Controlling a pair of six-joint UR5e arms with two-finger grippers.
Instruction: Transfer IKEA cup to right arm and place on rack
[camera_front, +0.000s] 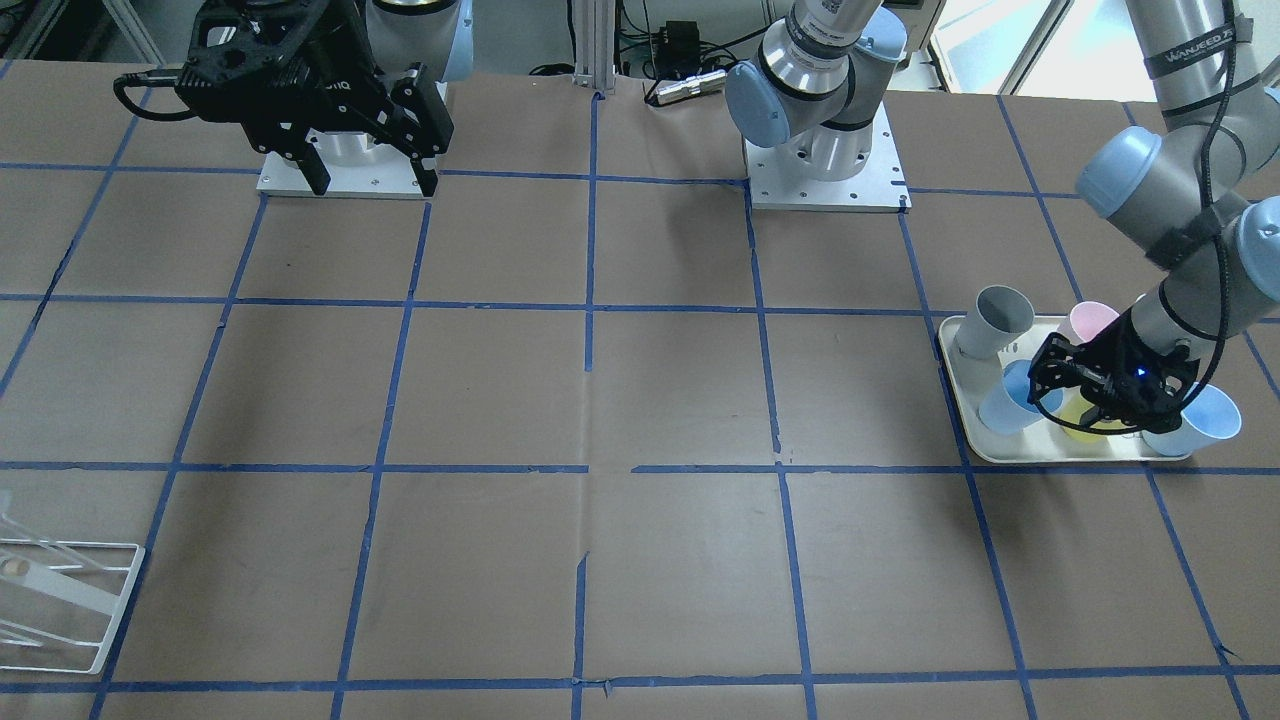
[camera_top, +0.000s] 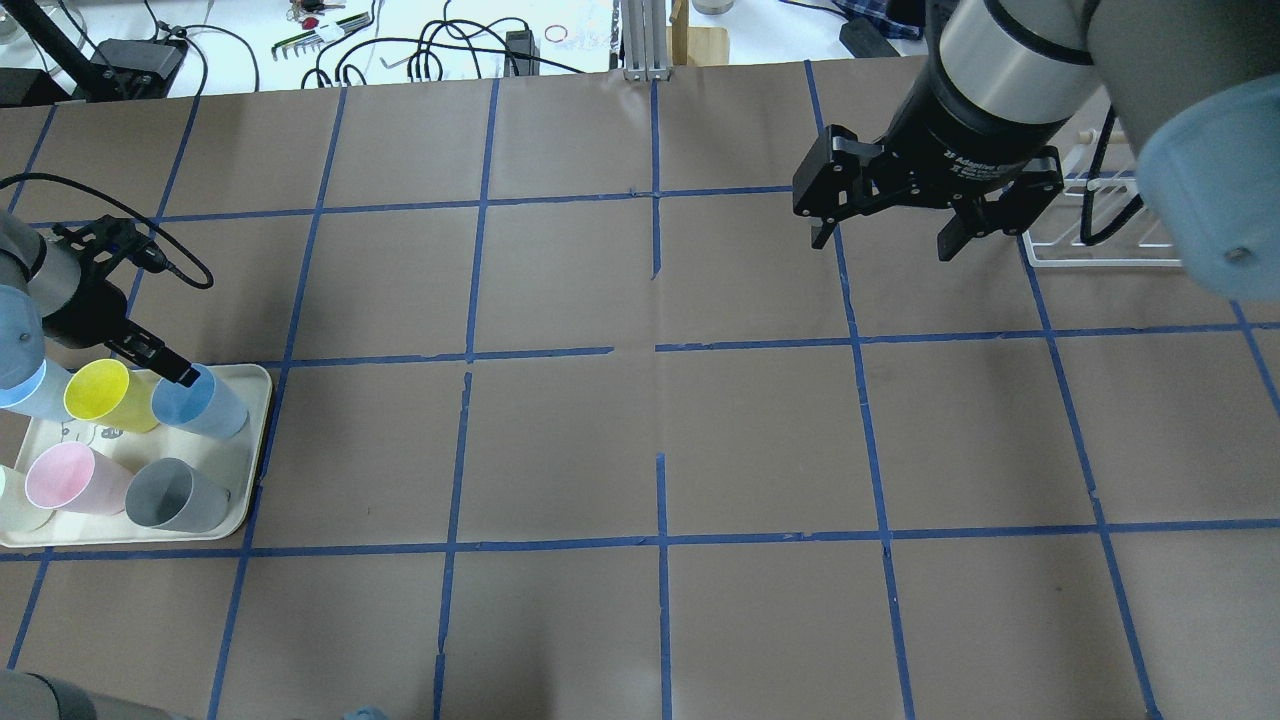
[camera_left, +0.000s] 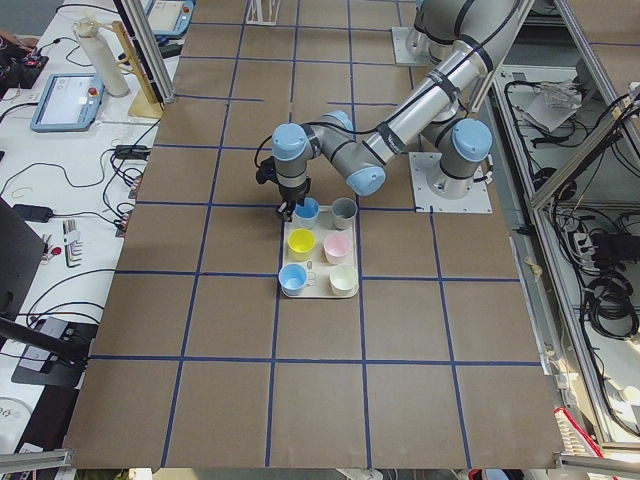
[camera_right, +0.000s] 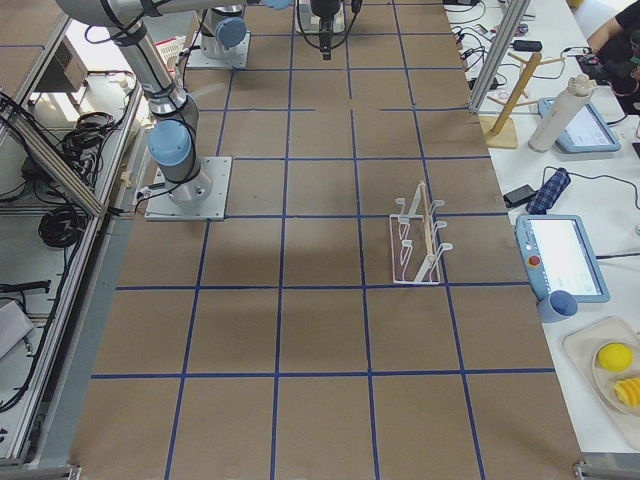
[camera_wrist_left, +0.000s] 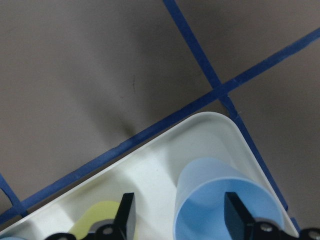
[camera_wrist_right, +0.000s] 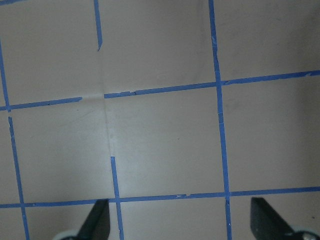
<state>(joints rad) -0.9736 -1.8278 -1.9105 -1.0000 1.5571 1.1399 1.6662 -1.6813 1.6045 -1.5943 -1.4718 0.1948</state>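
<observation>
Yellow cup (camera_top: 100, 392) crowds IKEA cup (camera_top: 205, 405) on tray (camera_top: 260, 425); left gripper (camera_wrist_left: 179, 207), spread, straddles its rim; right gripper (camera_top: 882, 245) spread too.

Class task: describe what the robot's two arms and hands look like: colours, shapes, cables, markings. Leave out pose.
The left arm and right arm are silver-grey tubes with rounded pale-blue joint caps. The left arm wears a black strap band with white lettering and a black cable. The left hand and right hand are black, two-fingered; the right hand bears white lettering.
</observation>
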